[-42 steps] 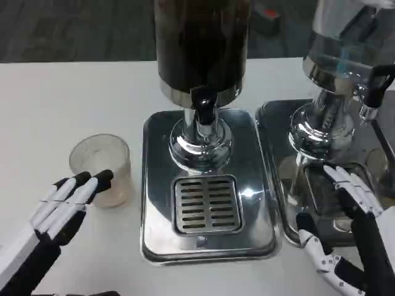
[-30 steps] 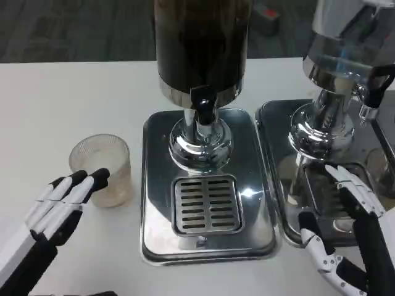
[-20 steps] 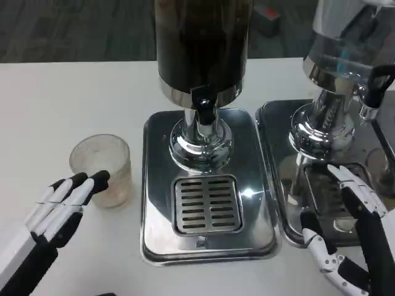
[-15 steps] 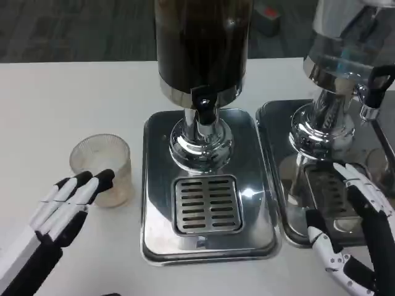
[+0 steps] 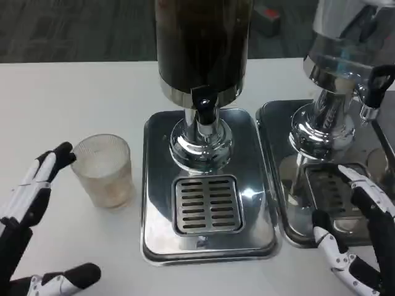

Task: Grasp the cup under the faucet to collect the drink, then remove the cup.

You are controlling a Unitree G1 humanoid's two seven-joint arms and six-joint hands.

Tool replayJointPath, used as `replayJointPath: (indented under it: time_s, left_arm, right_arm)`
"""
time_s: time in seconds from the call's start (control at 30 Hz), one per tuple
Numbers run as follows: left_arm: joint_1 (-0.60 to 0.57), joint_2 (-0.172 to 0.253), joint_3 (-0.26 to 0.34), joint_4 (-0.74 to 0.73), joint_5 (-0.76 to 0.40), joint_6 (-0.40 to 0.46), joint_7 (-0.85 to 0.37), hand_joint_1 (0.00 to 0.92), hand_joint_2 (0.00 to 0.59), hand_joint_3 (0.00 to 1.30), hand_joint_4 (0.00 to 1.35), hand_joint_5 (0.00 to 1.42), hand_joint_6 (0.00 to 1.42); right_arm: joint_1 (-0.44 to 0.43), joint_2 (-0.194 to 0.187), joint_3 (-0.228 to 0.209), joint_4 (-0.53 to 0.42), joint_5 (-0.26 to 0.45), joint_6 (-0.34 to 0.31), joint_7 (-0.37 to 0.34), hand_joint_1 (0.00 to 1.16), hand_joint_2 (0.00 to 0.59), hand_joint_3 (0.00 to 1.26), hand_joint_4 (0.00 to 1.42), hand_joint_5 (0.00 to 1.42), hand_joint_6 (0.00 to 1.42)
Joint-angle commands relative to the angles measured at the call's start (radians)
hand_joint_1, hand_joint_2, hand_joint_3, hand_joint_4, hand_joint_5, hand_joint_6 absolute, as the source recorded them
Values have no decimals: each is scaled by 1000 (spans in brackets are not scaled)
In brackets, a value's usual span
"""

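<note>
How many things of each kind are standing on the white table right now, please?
Drink dispensers: 2, the dark dispenser and the clear dispenser.
Drip trays: 2, the middle tray and the right tray.
Cups: 1, the cup, left of the middle tray.
Total: 5.

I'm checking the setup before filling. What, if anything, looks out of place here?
The cup stands upright on the white table, left of the drip tray, not on the grate under the faucet. Nothing looks spilled or damaged.
</note>
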Motion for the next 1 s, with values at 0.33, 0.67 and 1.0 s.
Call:
replayJointPath:
  time_s: [0.33,0.67,1.0]
  left_arm:
    - [-123,3,-47,20,-136,145,-49,29,1,17,39,173,291]
    - [-245,18,-79,100,-156,222,-86,137,6,96,149,304,433]
    - [-327,35,-94,211,-113,245,-62,177,8,117,176,346,483]
  right_arm:
    - [-19,19,13,-10,24,19,39,464,436,257,242,178,319]
    - [-31,46,38,-19,7,37,45,468,436,279,280,203,319]
    - [-23,67,55,-12,-9,37,30,467,435,301,307,215,319]
